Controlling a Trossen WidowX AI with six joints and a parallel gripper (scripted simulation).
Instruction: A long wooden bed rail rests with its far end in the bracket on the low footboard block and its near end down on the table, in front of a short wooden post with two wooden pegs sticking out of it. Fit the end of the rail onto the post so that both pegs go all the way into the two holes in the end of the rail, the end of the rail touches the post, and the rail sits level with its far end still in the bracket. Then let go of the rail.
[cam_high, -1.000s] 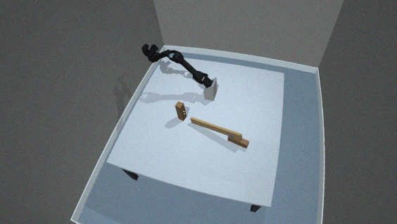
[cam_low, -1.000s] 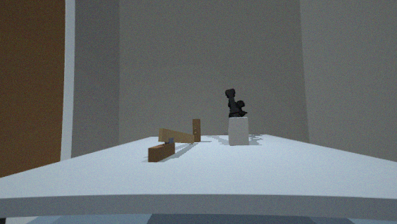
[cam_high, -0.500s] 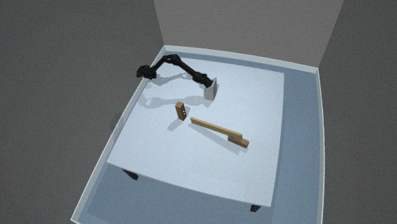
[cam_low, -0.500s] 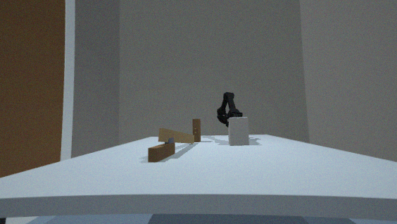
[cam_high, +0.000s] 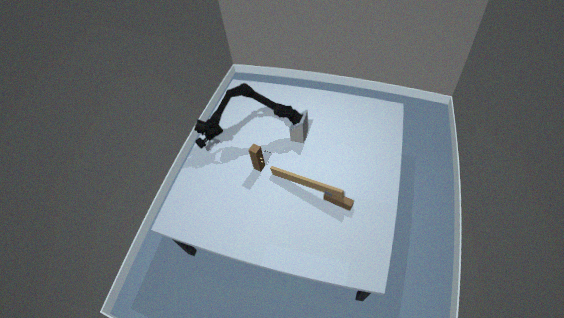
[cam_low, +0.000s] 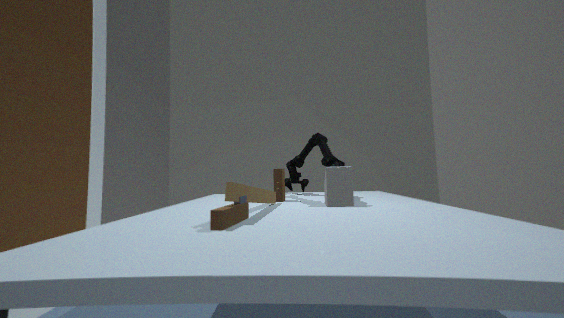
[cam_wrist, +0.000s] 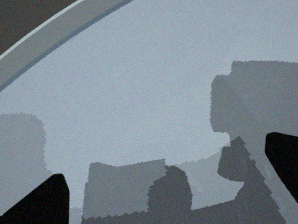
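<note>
With the gripper (cam_high: 204, 138) (cam_low: 297, 185) (cam_wrist: 170, 165) wide and holding nothing at the top view's left, the rail (cam_high: 307, 181) (cam_low: 250, 193) slopes right of centre, far end at the bracket (cam_low: 243, 199), leaving lifting, fitting onto the post (cam_high: 256, 158) (cam_low: 279, 185) and release undone.

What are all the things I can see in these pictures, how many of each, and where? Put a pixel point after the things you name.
Bed rail (cam_high: 307, 181) (cam_low: 250, 193): one, light wood, sloping from the bracket down to the table
Bracket (cam_low: 243, 199): one, blue-grey, on the footboard block
Footboard block (cam_high: 338, 202) (cam_low: 229, 217): one, brown, under the rail's far end
Post (cam_high: 256, 158) (cam_low: 279, 185): one, brown, upright beyond the rail's near end
Pegs (cam_high: 261, 159): two by the task's wording, pale, on the post's rail-facing side; too small to count surely
Table (cam_high: 225, 200) (cam_low: 300, 250): one, pale blue-white top, dark legs, beneath everything
Pedestal (cam_high: 298, 133) (cam_low: 339, 186): one, grey, under the arm's base
Arm (cam_high: 244, 90) (cam_low: 318, 138): one, black, on the pedestal
Gripper (cam_high: 201, 137) (cam_low: 298, 187): one, black, open, beside the post
</note>
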